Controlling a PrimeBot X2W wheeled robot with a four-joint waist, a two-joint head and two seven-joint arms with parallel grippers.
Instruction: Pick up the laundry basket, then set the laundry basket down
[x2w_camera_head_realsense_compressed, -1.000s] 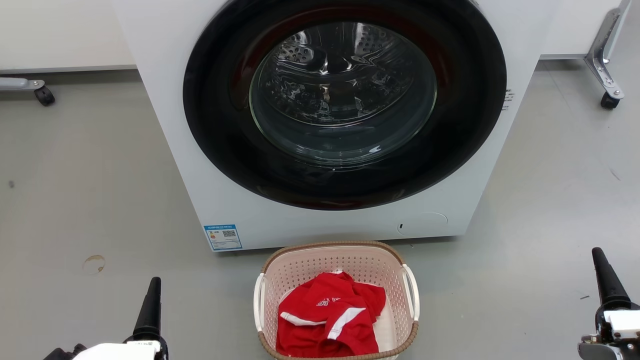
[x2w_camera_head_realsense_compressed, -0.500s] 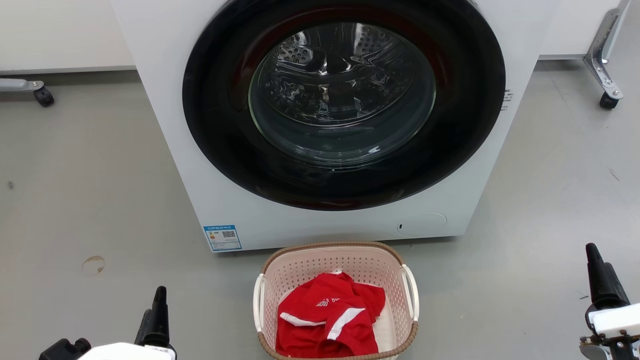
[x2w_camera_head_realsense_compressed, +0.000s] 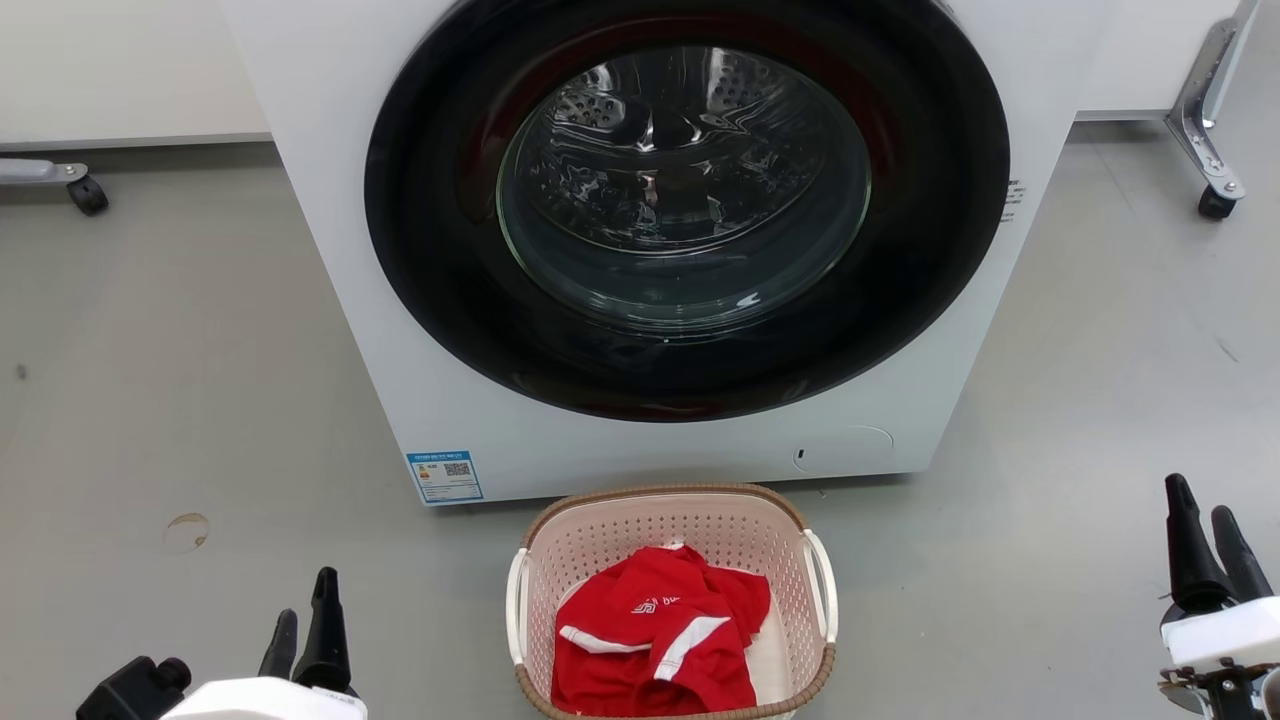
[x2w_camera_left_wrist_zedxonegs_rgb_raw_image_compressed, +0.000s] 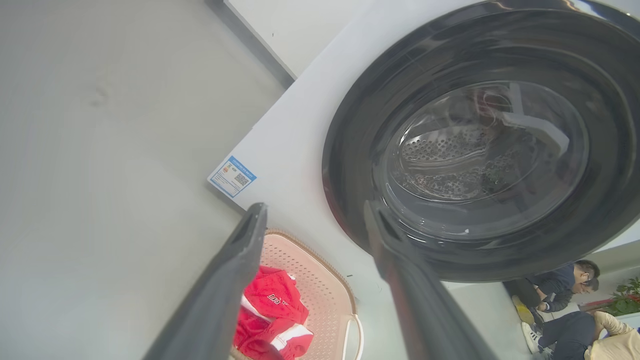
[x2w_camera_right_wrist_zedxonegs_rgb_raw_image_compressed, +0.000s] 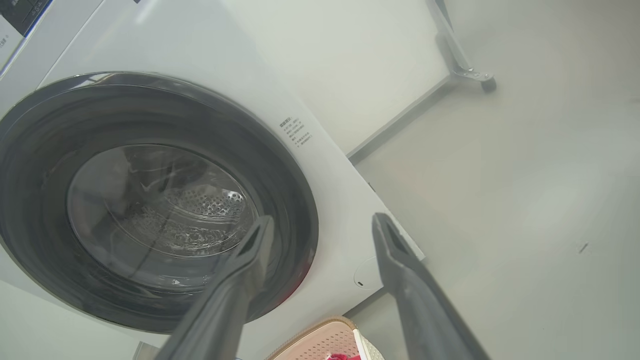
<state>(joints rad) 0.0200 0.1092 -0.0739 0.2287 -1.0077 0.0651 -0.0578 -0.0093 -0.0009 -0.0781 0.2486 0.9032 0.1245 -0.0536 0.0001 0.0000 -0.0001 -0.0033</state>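
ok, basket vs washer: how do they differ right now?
Size: the laundry basket is far smaller than the washing machine. Contents: basket holds a red garment; the machine's drum looks empty. Access: basket open-topped; machine door shut. Shared: both stand on the grey floor.

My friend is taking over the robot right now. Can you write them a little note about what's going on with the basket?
Left gripper: open, empty, out to the basket's left, not touching it.
Right gripper: open, empty, far out to the basket's right, not touching it.
Laundry basket: upright on the floor, right in front of the washing machine, with a red garment inside.
Done: nothing yet; the basket is not lifted.
Left: probably bring both grippers in to the white side handles, lift the basket, then set it down.
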